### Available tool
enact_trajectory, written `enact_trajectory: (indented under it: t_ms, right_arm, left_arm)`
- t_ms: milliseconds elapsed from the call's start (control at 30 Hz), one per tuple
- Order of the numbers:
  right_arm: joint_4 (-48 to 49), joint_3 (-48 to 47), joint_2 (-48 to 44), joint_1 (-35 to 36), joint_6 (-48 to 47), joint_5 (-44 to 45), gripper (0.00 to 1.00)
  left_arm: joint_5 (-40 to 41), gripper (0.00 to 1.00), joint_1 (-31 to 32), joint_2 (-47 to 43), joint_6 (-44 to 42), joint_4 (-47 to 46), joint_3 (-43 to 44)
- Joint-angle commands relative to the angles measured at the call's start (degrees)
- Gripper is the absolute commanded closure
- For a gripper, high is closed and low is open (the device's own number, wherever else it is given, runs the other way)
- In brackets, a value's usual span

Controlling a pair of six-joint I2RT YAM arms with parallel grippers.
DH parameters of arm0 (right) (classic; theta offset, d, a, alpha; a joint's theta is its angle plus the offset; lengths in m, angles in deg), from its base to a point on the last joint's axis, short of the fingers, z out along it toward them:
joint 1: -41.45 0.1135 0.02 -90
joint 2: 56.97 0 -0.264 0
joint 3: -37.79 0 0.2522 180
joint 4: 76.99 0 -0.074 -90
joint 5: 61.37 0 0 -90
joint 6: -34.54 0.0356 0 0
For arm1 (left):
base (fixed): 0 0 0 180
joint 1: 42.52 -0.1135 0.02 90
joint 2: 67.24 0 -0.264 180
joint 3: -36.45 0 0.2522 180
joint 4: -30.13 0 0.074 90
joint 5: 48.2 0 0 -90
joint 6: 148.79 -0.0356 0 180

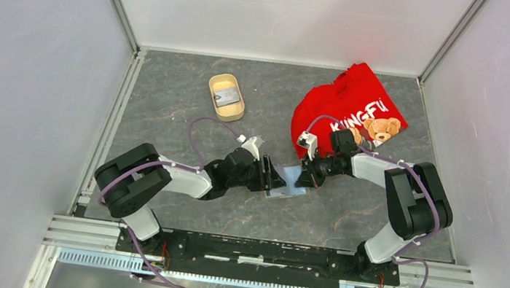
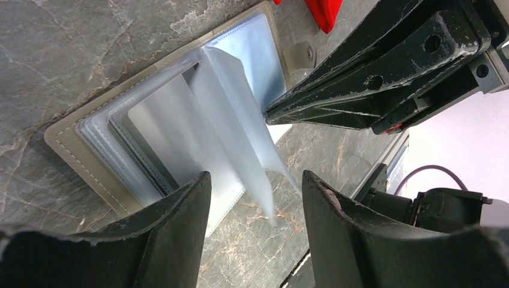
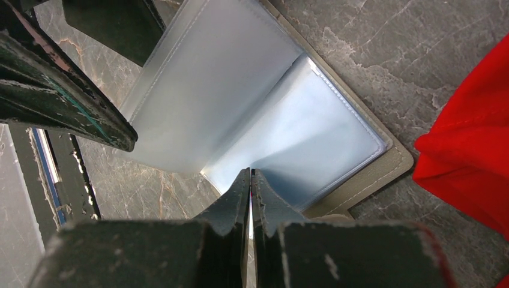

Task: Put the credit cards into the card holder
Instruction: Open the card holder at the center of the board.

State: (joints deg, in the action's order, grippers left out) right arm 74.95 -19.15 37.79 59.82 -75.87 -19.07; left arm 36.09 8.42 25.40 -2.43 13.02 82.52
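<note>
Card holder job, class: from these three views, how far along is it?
Done: the card holder lies open. In hand: the right gripper is shut beside an upright clear sleeve; the left gripper hovers open, empty. Left: the cards lie in the tray, not yet loaded.

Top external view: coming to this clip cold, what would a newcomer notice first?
The red shirt with its teddy-bear print, crumpled at the far right, dominates. Next, both arms meet mid-table over the opened card holder: the right gripper shut beside a raised clear sleeve, the left gripper open beside it. A beige oval tray sits at far centre-left.
</note>
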Motion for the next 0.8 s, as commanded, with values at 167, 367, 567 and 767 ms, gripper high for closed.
enact_trajectory:
  t_ms: [167, 367, 567, 767]
  right_arm:
    - [-0.3, -1.4, 0.2, 0.4, -0.9, -2.7, 0.9]
    - [-0.5, -1.5, -0.9, 0.2, -1.3, -4.3, 0.84]
    - [-1.6, -2.2, -2.3, -1.2, -2.0, -5.0, 0.79]
    - [-2.4, -2.7, -4.0, -3.0, -2.7, -5.1, 0.75]
  left_arm:
    - [-2.3, 0.36, 0.2, 2.4, 0.8, -6.0, 2.6]
    - [-5.1, 0.36, 0.2, 5.0, 1.0, -10.4, 4.3]
    - [-6.2, 0.36, 0.2, 5.8, 0.7, -11.8, 5.9]
    - [-7.6, 0.36, 0.2, 7.5, 0.7, -12.9, 7.5]
